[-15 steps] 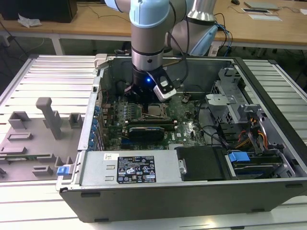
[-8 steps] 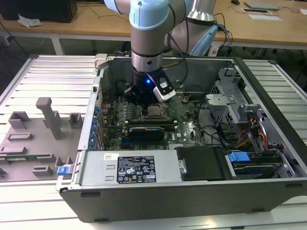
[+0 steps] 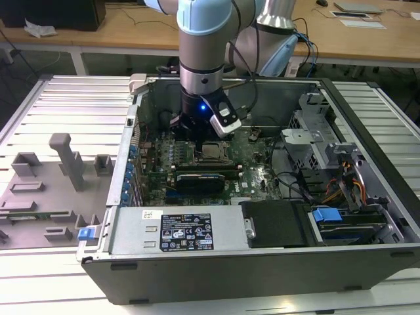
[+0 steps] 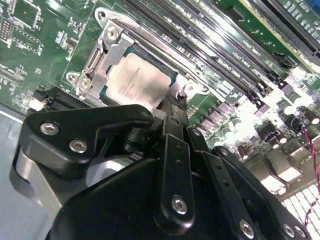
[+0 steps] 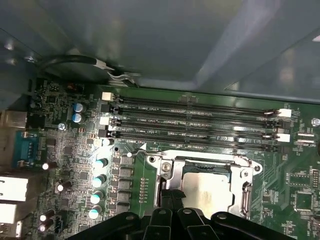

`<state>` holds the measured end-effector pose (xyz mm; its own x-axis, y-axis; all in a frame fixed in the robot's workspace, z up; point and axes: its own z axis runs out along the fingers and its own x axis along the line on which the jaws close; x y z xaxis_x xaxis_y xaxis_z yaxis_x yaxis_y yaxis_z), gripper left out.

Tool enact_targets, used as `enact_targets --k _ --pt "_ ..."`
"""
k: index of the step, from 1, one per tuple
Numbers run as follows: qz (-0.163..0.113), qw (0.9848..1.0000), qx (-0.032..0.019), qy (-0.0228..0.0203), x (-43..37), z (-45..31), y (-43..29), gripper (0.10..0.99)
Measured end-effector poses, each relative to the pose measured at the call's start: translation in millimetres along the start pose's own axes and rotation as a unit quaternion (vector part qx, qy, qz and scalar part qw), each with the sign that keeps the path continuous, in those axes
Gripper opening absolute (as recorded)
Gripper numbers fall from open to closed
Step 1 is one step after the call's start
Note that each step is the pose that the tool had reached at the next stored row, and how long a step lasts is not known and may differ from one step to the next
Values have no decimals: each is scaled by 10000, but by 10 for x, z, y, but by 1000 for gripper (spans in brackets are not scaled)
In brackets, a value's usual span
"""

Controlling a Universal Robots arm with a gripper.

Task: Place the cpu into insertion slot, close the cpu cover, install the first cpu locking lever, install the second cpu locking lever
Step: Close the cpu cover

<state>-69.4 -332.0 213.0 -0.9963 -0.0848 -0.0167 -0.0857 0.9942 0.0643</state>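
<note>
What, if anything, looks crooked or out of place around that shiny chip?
Nothing stands out: the cpu lies square in the insertion slot, the cpu cover sits flat around it, end effector at its corner.

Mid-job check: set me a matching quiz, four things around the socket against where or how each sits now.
1 cpu
2 cpu cover
3 gripper
4 memory slots

A long, black, beside the insertion slot
B tips at the slot's corner
C lying down around the chip
D silver-grey, seated in the slot

Pairs: 1-D, 2-C, 3-B, 4-A
</note>
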Motion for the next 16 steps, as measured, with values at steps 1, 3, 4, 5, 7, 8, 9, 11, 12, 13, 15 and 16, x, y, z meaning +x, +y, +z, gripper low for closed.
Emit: enact_targets --k 1,3,4,5,7,8,9,11,12,13,15,16 --pt "2 10000 0 6 -28 0 -3 106" --pt "4 10000 -2 39 -174 1 -18 106" --pt "5 10000 -4 58 -244 1 -24 106" --pt "5 10000 -3 64 -269 -6 -26 106" --pt "5 10000 -2 65 -275 -50 -23 106" --pt "6 10000 3 65 -277 -98 -20 106" --pt "5 10000 9 65 -280 -170 -14 106" --pt "5 10000 29 68 -282 -289 -6 106" --pt "5 10000 36 68 -282 -306 -4 106" --pt "5 10000 42 68 -283 -312 -2 106" --pt "5 10000 44 69 -282 -313 -2 106" --pt "5 10000 44 69 -282 -313 -2 106"
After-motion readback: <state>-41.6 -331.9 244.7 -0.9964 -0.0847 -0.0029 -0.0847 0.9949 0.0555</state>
